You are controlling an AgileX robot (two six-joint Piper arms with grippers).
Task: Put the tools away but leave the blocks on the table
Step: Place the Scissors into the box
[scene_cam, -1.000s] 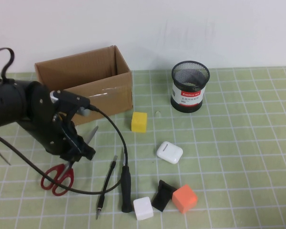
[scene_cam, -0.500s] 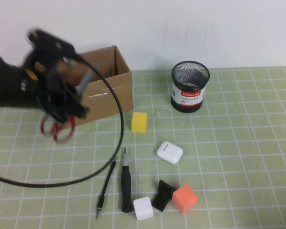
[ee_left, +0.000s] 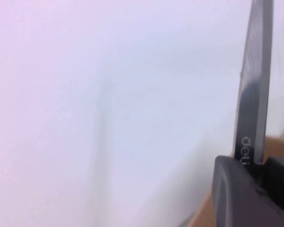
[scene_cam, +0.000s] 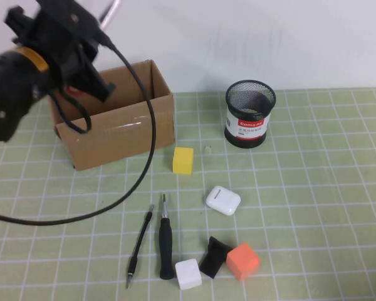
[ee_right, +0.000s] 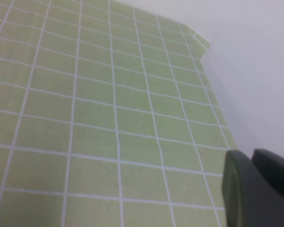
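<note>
My left gripper (scene_cam: 88, 47) is raised above the open cardboard box (scene_cam: 122, 128) at the back left and is shut on the red-handled scissors. Their grey blade (scene_cam: 110, 10) sticks up past the fingers, and the handles are mostly hidden. In the left wrist view the blade (ee_left: 253, 85) is clamped in the left gripper (ee_left: 260, 163). The black pen-like tool (scene_cam: 140, 244) and the black-handled screwdriver (scene_cam: 166, 241) lie side by side on the table (scene_cam: 313, 188). Yellow (scene_cam: 183, 160), white (scene_cam: 188, 274) and orange (scene_cam: 242, 261) cubes rest on it. My right gripper (ee_right: 251, 158) shows only in its wrist view, shut and empty over bare table.
A black mesh pen cup (scene_cam: 250, 113) stands at the back, right of the box. A white earbud case (scene_cam: 223, 200) lies mid-table. A small black wedge (scene_cam: 214, 256) sits between the white and orange cubes. The left arm's cable (scene_cam: 135, 182) loops over the table.
My left gripper lifted the scissors off the table at the front left and carried them up and back, to above the box.
</note>
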